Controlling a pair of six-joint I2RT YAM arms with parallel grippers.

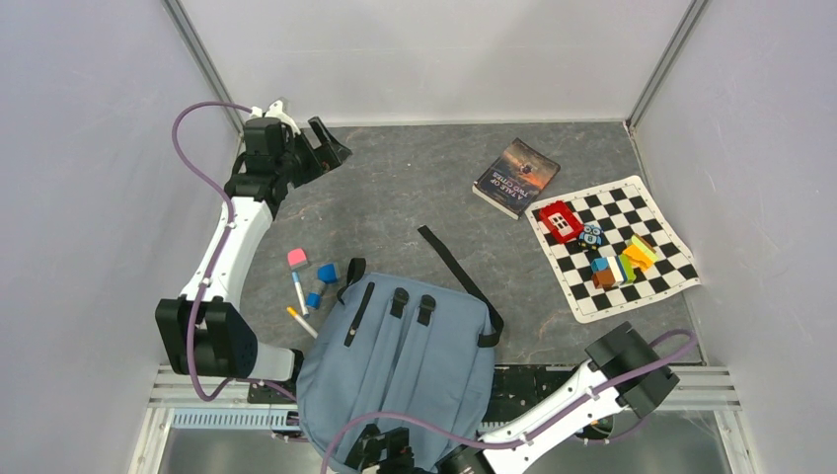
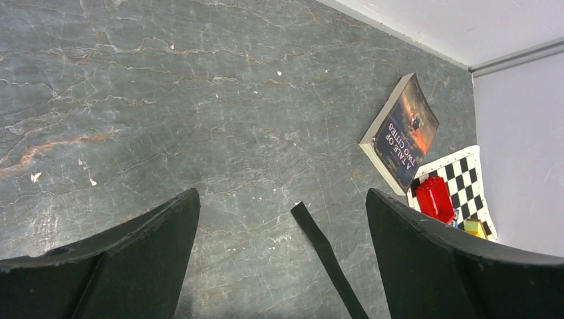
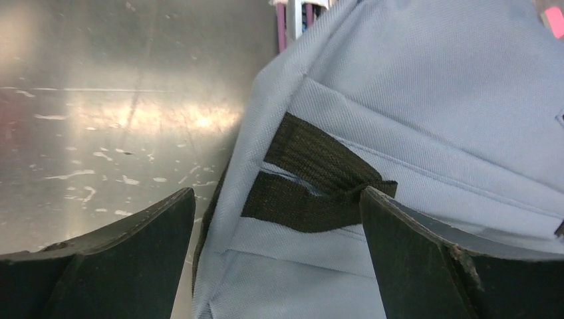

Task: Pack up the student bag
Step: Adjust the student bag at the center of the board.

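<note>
The student bag (image 1: 395, 360), grey-blue with black straps, lies flat at the near middle of the table, its lower end hanging over the front edge. My left gripper (image 1: 331, 150) hovers open at the far left, well away from the bag; in its wrist view the gripper (image 2: 282, 193) frames bare table and the tip of a loose black strap (image 2: 326, 252). My right gripper (image 1: 380, 446) is open at the bag's near end. In the right wrist view the gripper (image 3: 276, 193) straddles bag fabric (image 3: 412, 100) and a black webbing loop (image 3: 312, 179), holding nothing.
A book (image 1: 516, 176) lies far right of centre. Beside it a checkered mat (image 1: 651, 212) carries a red block (image 1: 559, 220), a small owl figure (image 1: 590, 235) and coloured blocks (image 1: 622, 265). A pink eraser (image 1: 297, 259), blue pieces (image 1: 327, 273) and markers (image 1: 299, 292) lie left of the bag.
</note>
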